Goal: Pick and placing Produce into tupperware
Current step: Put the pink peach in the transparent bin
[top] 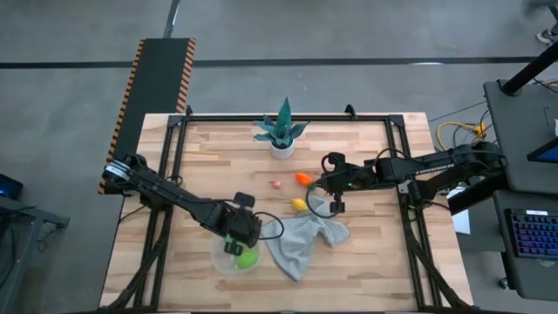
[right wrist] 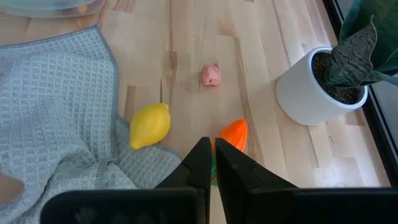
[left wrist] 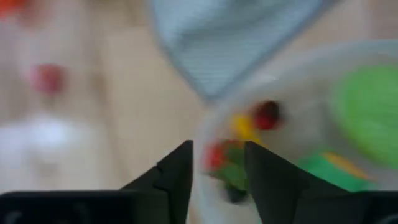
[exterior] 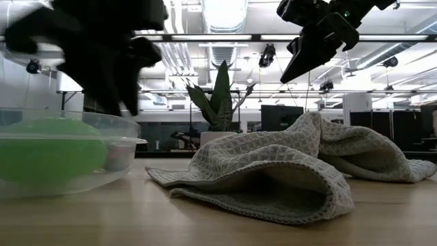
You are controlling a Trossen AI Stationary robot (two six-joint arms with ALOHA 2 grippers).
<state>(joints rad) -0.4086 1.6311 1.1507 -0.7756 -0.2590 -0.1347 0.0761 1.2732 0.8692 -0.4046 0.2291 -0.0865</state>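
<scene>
Left end effector (top: 237,237) hangs right over the clear tupperware (top: 223,262) near the front edge of the counter (top: 366,262). Its fingers stand apart with a gap between them, nothing clamped; small red, yellow and green produce pieces (left wrist: 245,134) sit in the tub just below the tips, so this reads as a drop-off pose. A big green fruit (top: 248,259) already lies in the tub.

Right end effector (top: 334,202) is clenched, empty, held above the counter over the far edge of the grey cloth (top: 305,242). It points toward the loose items, likely lining up the next pick: yellow lemon (right wrist: 149,124) touching the cloth edge, orange carrot-like piece (right wrist: 232,137) just beside it, small pink piece (right wrist: 211,75) farther off. The potted plant (top: 281,131) stands at the back, out of the way.
</scene>
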